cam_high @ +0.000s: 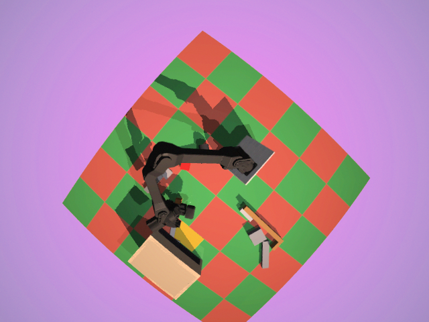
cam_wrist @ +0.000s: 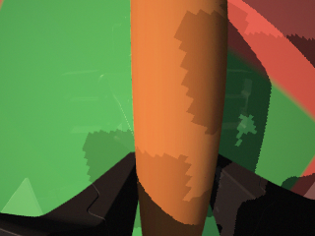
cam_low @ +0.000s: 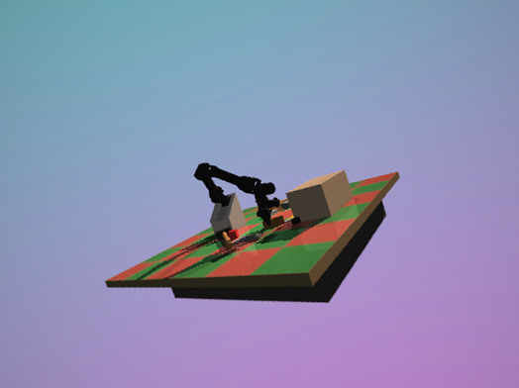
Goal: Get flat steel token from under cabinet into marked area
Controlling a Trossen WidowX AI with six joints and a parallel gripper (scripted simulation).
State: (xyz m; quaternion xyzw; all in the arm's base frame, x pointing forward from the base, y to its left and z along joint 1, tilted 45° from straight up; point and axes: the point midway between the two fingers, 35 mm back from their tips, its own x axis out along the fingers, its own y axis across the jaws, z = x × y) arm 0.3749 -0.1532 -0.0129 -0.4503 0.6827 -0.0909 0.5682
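Checkered table (cam_high: 249, 76) (cam_low: 292, 259), red and green, seen from above and obliquely. The exterior view adds its thick edge and dark underside. The dark arm (cam_high: 197, 155) (cam_low: 230, 176) rises from a grey sloped pedestal (cam_high: 261, 150) (cam_low: 235, 213) and bends over toward the tan cabinet (cam_high: 164, 266) (cam_low: 319, 196). The top view shows the cabinet's dark front side, with a yellow marked area (cam_high: 190, 235) on the table before it; the exterior view shows plain tan sides instead.

Well apart from the arm's hand, an orange bar (cam_high: 263, 225) lies slantwise, its long axis roughly parallel to the cabinet front, with a grey block (cam_high: 257, 236) and a narrow grey block (cam_high: 265, 254) near it. The gripper (cam_high: 177, 204) (cam_low: 268, 223) (cam_wrist: 171, 160) is partly open, its fingers closed on an orange handle (cam_high: 178, 200) (cam_wrist: 172, 98). In the wrist view the handle's long axis runs from top to bottom of the frame; the top view reveals only a small part. A red block (cam_high: 185, 166) (cam_low: 232, 234) stands near the pedestal. A grey-blue strip (cam_high: 172, 231) shows beside the yellow area, partly hidden. The steel token cannot be made out, so its position and orientation cannot be told.
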